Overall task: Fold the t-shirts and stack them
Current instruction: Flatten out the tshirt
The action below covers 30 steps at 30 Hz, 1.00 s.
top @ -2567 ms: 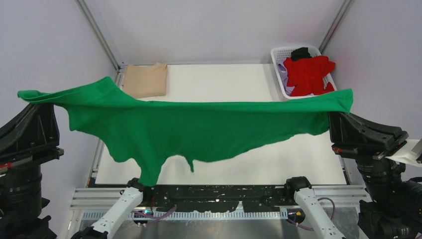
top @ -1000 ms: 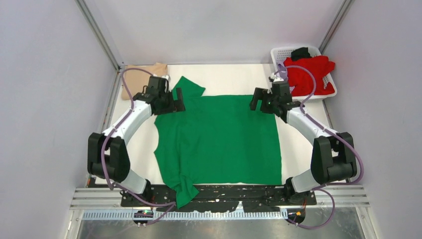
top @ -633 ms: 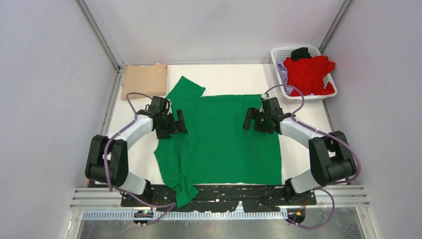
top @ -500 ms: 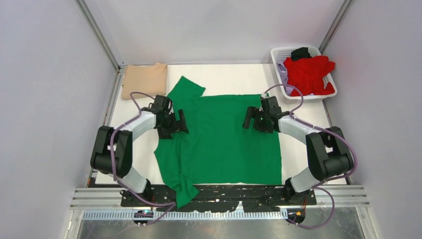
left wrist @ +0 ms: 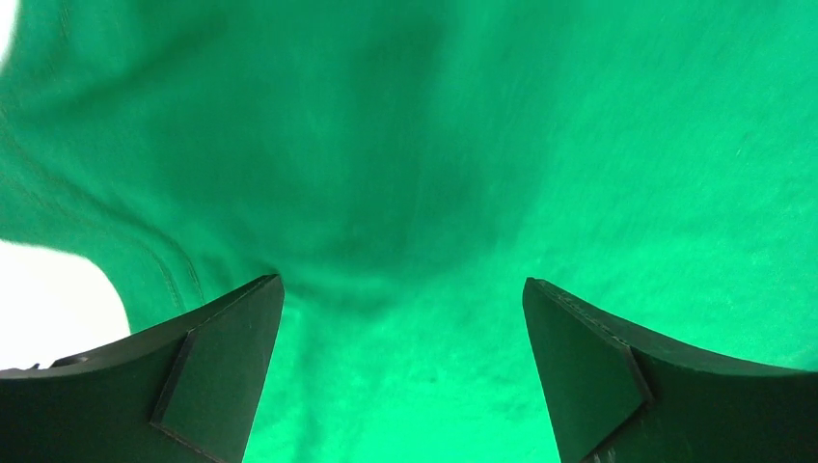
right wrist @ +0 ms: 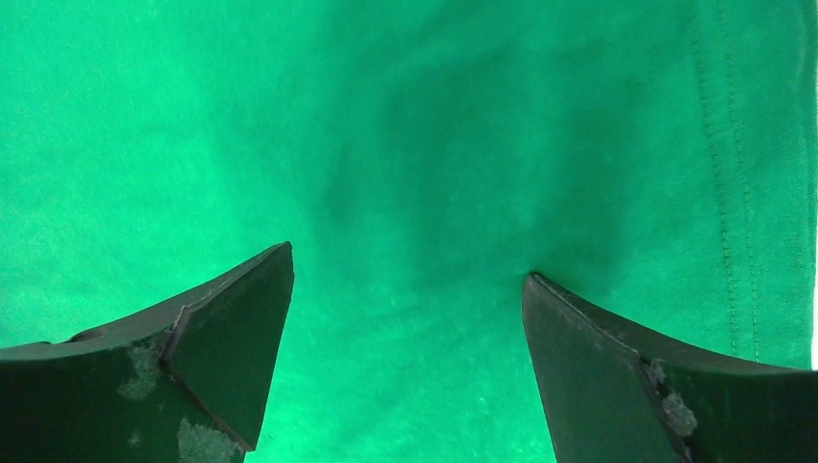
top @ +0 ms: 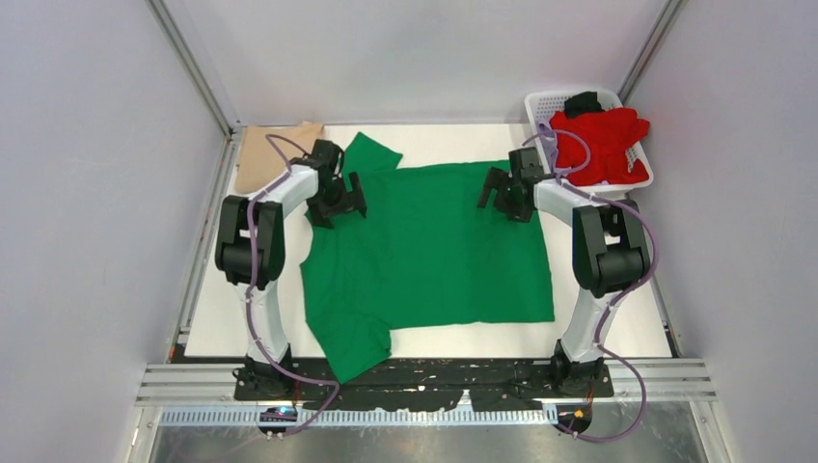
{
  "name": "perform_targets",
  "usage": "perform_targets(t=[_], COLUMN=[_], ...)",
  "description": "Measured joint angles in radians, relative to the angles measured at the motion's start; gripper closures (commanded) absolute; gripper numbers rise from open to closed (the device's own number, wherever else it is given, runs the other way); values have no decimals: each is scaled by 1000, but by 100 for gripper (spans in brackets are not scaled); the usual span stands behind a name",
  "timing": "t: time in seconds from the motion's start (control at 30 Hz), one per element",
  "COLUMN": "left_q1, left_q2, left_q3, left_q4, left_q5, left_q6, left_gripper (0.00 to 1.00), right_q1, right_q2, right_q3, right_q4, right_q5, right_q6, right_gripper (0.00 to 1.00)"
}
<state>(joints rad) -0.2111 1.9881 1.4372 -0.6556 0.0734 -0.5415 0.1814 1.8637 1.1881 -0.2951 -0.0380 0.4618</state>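
A bright green t-shirt (top: pixel 429 256) lies spread flat on the white table (top: pixel 617 318), one sleeve (top: pixel 371 154) at the far left and another (top: pixel 355 345) at the near left. My left gripper (top: pixel 342 207) (left wrist: pixel 400 281) stands open low over the shirt's far left part, with only green cloth (left wrist: pixel 482 145) between its fingers. My right gripper (top: pixel 504 201) (right wrist: pixel 408 260) stands open over the far right corner, beside a stitched hem (right wrist: pixel 723 174). A folded tan t-shirt (top: pixel 265 156) lies at the far left. A red t-shirt (top: pixel 598 143) sits in the basket.
The white lattice basket (top: pixel 540 100) stands at the far right corner, also holding a black garment (top: pixel 582 101) and a lilac one (top: pixel 547 145). Grey walls and metal frame posts close in the table on three sides. A metal rail runs along the near edge.
Both open grippers have moved toward the far edge. The green shirt has slid away with them, and its near left sleeve still reaches over the front edge.
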Motion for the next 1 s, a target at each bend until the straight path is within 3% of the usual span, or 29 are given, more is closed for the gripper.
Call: perform_targets(t=[0.37, 0.6, 0.77, 1.0], left_q1=[8, 10, -9, -112], left_q2=[182, 229, 153, -212], left_q3=[312, 397, 249, -78], left_q4=[-106, -130, -104, -66], left_q5=[-19, 5, -24, -97], left_q6=[30, 26, 23, -11], left_gripper=[1, 0, 0, 0], right_q1=[-63, -63, -48, 31], right_q2=[193, 172, 46, -240], right_q3=[280, 257, 118, -106], right_q4=[-69, -74, -72, -34], right_q5=[-34, -13, 2, 74], right_q6=[13, 10, -22, -38], right_gripper=[4, 5, 5, 4])
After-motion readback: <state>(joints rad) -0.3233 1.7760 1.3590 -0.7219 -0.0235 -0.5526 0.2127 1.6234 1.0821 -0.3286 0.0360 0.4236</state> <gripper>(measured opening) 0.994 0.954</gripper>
